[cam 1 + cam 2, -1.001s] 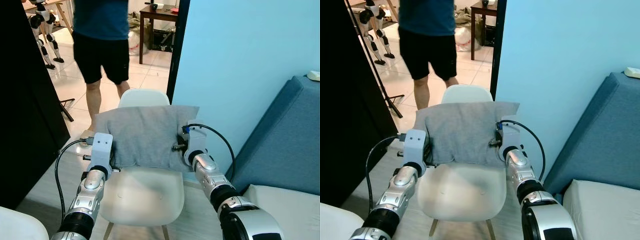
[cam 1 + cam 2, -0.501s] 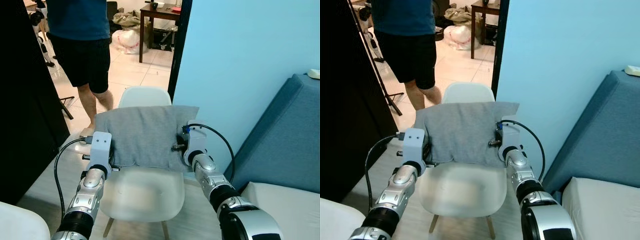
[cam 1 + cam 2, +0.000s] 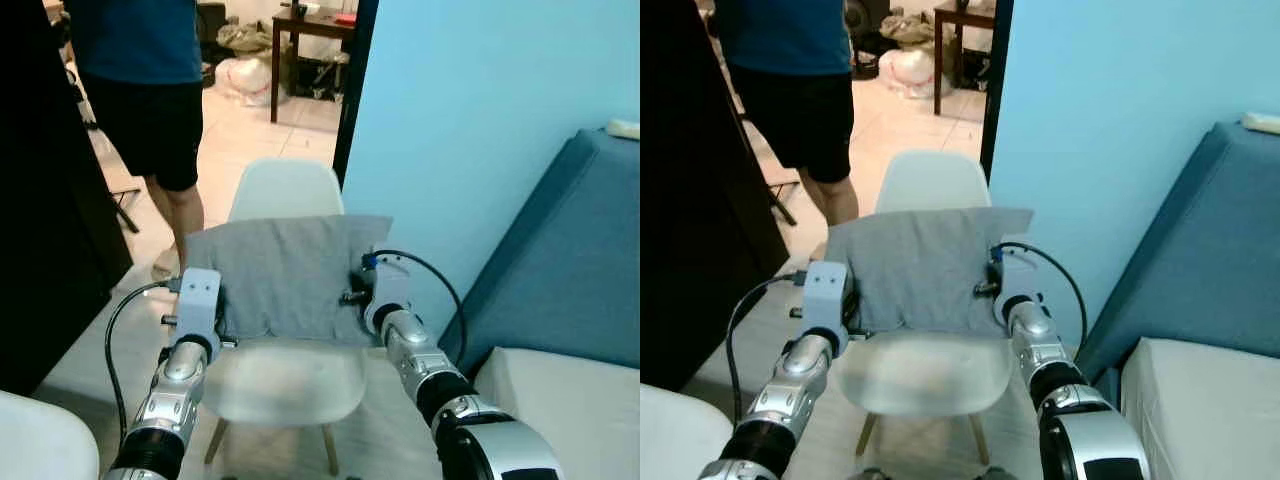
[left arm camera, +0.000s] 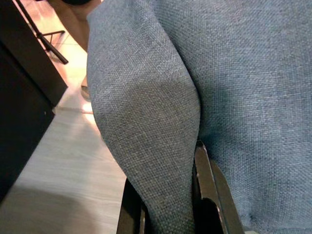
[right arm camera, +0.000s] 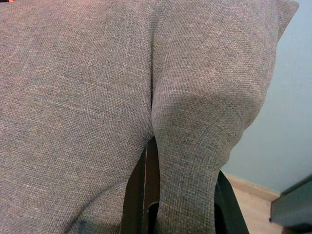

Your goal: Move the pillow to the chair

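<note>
Blue walls frame a white moulded plastic chair [image 3: 283, 380] at centre frame. Above its seat hangs the grey woven fabric pillow [image 3: 285, 275], pinched at each side by the left gripper [image 4: 168, 204] and right gripper [image 5: 180, 204]. Lowering and releasing remain.

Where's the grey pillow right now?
In the head views, the grey fabric pillow is held up between the left claw and right claw, one on each side edge, above the white plastic chair, near its backrest.

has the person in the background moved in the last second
Yes. The person has stepped toward the robot's left, away from the dark doorframe.
</note>
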You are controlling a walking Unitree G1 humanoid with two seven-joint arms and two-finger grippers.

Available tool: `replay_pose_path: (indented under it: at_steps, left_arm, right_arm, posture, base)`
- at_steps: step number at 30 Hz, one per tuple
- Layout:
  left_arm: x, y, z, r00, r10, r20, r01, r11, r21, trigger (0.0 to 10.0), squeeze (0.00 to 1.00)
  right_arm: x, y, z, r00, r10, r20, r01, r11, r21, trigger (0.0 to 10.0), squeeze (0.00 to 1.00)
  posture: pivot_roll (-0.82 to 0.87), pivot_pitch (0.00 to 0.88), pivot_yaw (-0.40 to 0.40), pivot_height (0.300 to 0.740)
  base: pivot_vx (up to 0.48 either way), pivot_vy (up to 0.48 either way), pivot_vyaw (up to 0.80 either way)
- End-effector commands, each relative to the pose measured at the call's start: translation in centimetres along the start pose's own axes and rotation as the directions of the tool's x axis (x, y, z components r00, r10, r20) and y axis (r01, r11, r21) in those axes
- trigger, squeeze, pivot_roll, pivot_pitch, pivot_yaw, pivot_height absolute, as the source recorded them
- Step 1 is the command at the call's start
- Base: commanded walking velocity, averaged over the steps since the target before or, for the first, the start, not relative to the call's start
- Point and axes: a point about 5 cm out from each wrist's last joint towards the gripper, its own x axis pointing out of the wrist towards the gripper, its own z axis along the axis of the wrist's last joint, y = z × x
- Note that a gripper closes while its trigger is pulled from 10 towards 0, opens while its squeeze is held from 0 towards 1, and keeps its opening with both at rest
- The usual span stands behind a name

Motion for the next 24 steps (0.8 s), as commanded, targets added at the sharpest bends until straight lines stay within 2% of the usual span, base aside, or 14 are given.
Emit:
replay_pose_path:
  at_steps: [1,8,13,19,24]
  left_arm:
    - [0.1,-0.8,1.0,0.998,-0.036,0.044,0.036,0.999,0.002,10.0,0.0]
    - [0.2,-1.1,1.2,0.998,-0.046,0.043,0.046,0.999,0.001,10.0,0.0]
    - [0.9,-1.1,2.3,0.997,-0.05,0.065,0.05,0.999,0.014,10.0,0.0]
    - [1.8,0.8,3.9,0.996,-0.011,0.088,0.006,0.998,0.057,10.0,0.0]
    - [2.1,2.7,5.2,0.991,0.064,0.115,-0.071,0.996,0.058,10.0,0.0]
  right_arm:
    - [0.0,0.4,0.0,1.0,0.012,0.012,-0.012,1.0,-0.021,10.0,0.0]
    - [-0.2,0.2,-0.2,1.0,0.024,0.02,-0.024,1.0,-0.008,10.0,0.0]
    - [0.0,-0.8,0.9,0.999,-0.018,0.046,0.016,0.999,0.047,10.0,0.0]
    - [0.4,-1.5,1.9,0.998,-0.042,0.047,0.041,0.999,0.024,10.0,0.0]
    - [0.5,-0.6,2.0,0.998,0.037,0.046,-0.039,0.999,0.031,10.0,0.0]
  posture:
    - [0.07,0.0,-0.065,0.626]
    - [0.05,0.0,-0.051,0.606]
    - [0.05,0.0,-0.049,0.597]
    - [0.07,0.057,-0.066,0.597]
    - [0.08,0.095,-0.089,0.584]
  base:
    - [0.0,0.0,0.0]
    - [0.0,0.0,0.0]
    - [0.0,0.0,0.0]
    - [0.0,0.0,0.0]
    - [0.0,0.0,0.0]
